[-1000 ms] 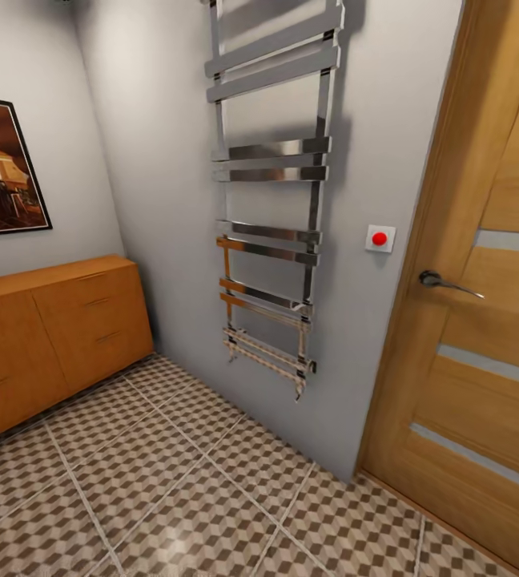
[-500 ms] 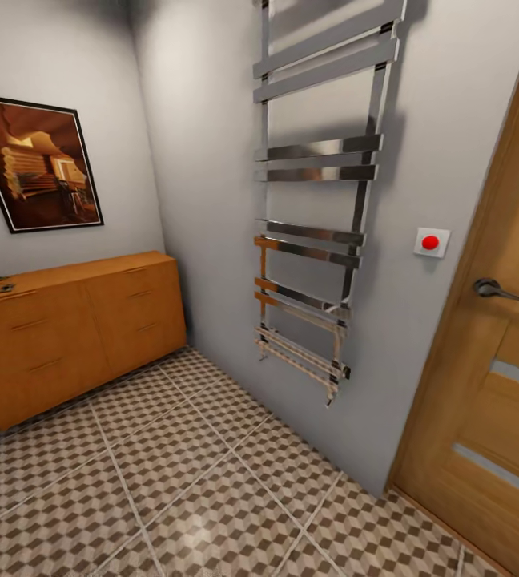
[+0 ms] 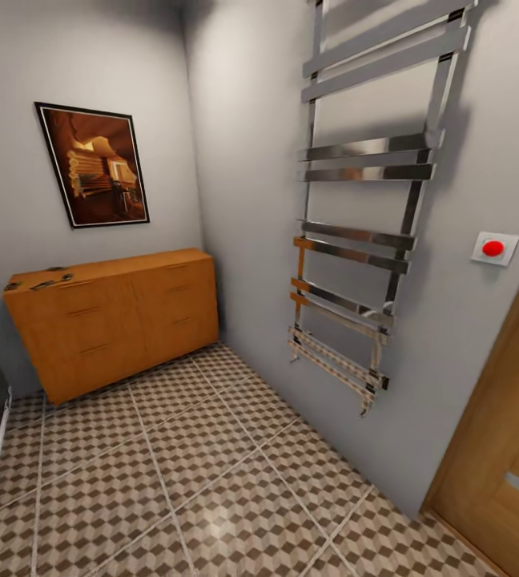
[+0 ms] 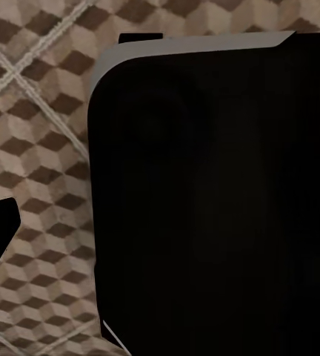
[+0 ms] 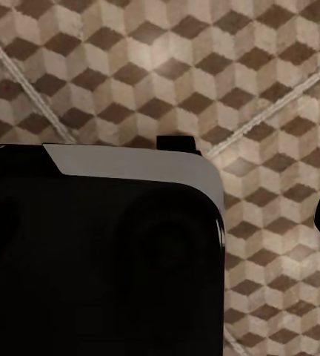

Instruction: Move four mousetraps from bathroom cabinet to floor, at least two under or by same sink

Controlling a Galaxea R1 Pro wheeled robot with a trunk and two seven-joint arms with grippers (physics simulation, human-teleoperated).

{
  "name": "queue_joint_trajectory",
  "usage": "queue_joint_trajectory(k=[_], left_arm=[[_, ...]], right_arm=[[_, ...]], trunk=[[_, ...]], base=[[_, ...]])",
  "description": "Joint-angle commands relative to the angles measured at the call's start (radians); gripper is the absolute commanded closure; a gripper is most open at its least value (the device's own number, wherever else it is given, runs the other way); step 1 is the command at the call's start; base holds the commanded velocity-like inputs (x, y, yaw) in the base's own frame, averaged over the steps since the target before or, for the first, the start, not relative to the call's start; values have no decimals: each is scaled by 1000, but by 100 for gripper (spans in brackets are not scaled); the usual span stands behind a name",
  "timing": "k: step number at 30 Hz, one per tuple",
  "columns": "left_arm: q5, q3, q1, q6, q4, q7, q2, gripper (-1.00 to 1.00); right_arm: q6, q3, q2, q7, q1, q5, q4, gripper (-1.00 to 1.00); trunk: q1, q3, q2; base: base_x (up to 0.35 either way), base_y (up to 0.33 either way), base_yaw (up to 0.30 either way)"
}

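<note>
Task at start: mousetraps (image 3: 39, 283) lie on the cabinet (image 3: 115, 320) top, far left; floor (image 3: 211, 481) holds none. Jaw state: cannot tell.

The orange-brown cabinet (image 3: 115, 320) is standing against the far wall, drawers shut; small dark mousetraps (image 3: 39, 282) are lying on its top's left end; the cube-patterned bathroom floor (image 3: 211, 481) is spreading before it.

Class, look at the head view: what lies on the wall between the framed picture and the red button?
In the head view, a chrome towel rail hangs between the framed picture and the red button, past the room's corner.
</note>
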Motion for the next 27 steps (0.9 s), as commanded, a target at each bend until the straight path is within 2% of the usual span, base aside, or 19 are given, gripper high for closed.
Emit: queue_joint_trajectory(k=[1, 27], left_arm=[[0, 0, -1, -2, 1, 0, 0, -100], [0, 0, -1, -2, 1, 0, 0, -100]], right_arm=[[-3, 1, 0, -1, 0, 0, 0, -100], [-3, 1, -2, -1, 0, 0, 0, -100]], trunk=[[0, -1, -1], [0, -1, -1]], base=[[0, 0, 288], [0, 0, 288]])
